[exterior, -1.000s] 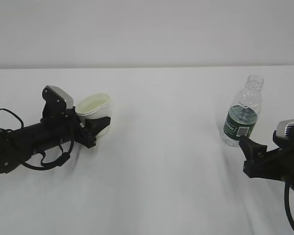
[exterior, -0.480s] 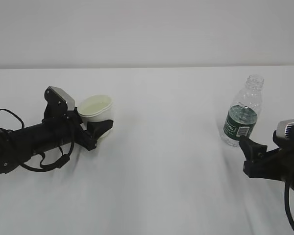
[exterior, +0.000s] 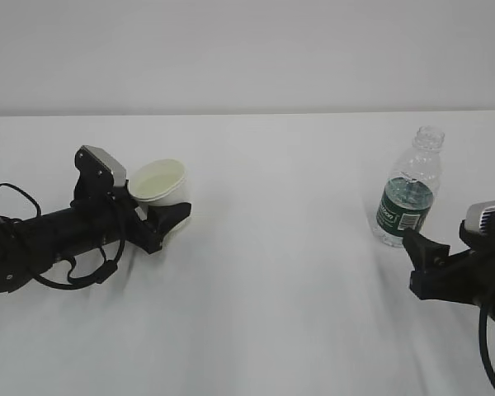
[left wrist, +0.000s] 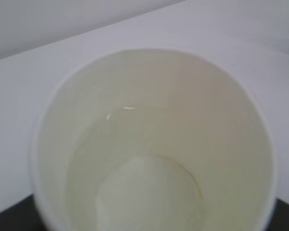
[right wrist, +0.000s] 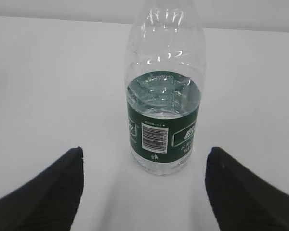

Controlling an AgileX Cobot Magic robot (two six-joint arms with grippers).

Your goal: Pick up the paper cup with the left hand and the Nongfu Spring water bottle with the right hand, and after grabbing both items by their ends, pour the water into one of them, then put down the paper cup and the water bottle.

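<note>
**Item 1. Small white tapered paper cup, rolled rim, pale cream inside.** Far to the left of the bottle, on the white table, leaning a little. It sits between the fingers of the left hand, a black gripper with a grey-silver top block. Whether they press on the cup or stand just clear of it cannot be told. The left wrist view looks straight down into the cup.

**Item 2. Small clear ribbed plastic water bottle, uncapped.** Upright; the landmark. Water reaches about the top of the label.

**Item 3. Right hand, black gripper with grey-silver block.** Just before the bottle, on its near side. Fingers wide apart, touching nothing.

**Handling note (judgement).** The pour looks finished and both items appear set down, so the step in hand is letting go. The left fingers should part fully before the arm backs straight away from the bottle's side, as a dragged rim would tip the leaning cup.

**Markings.** Dark green label band with a white barcode patch. The white lettering is too blurred to read. No legible writing on cup or arms.
</note>
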